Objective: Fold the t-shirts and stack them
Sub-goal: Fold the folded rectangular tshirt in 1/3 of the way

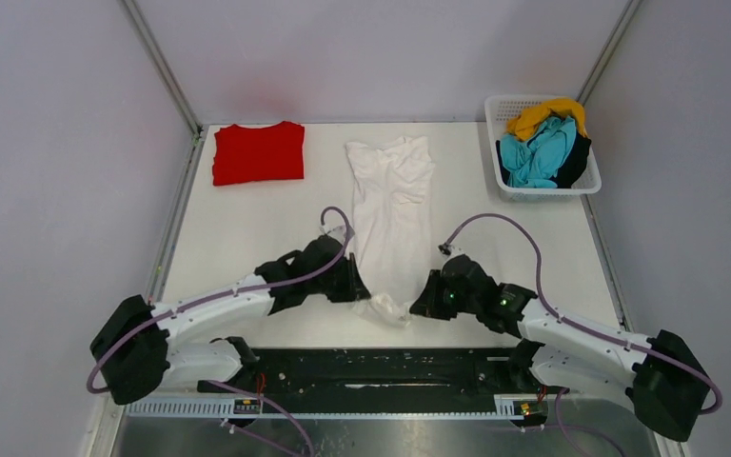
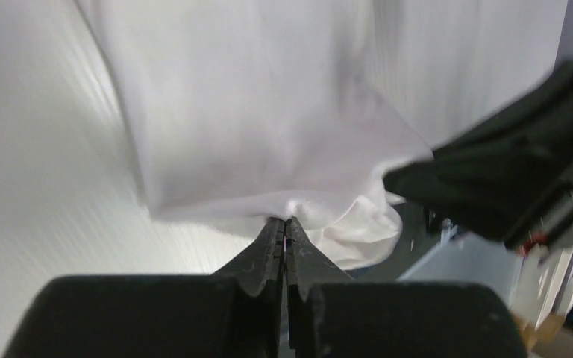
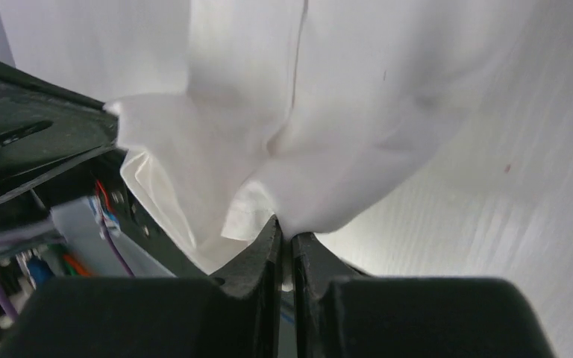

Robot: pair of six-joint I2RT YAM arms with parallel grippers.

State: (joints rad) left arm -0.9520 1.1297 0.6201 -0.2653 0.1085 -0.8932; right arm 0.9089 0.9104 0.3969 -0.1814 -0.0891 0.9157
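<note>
A white t-shirt [image 1: 392, 205] lies lengthwise in the middle of the table, folded narrow, its near end bunched by the table's front edge. My left gripper [image 1: 360, 288] is shut on the near left corner of that shirt [image 2: 268, 127]; the cloth is pinched at the fingertips [image 2: 276, 231]. My right gripper [image 1: 419, 303] is shut on the near right corner, with white cloth [image 3: 328, 112] caught between the fingertips [image 3: 302, 242]. A red t-shirt [image 1: 258, 152] lies folded at the far left.
A white lattice basket [image 1: 539, 145] at the far right corner holds teal, yellow and black shirts [image 1: 543, 143]. Grey walls close in the table on three sides. The black rail [image 1: 381, 367] of the arm bases runs along the near edge.
</note>
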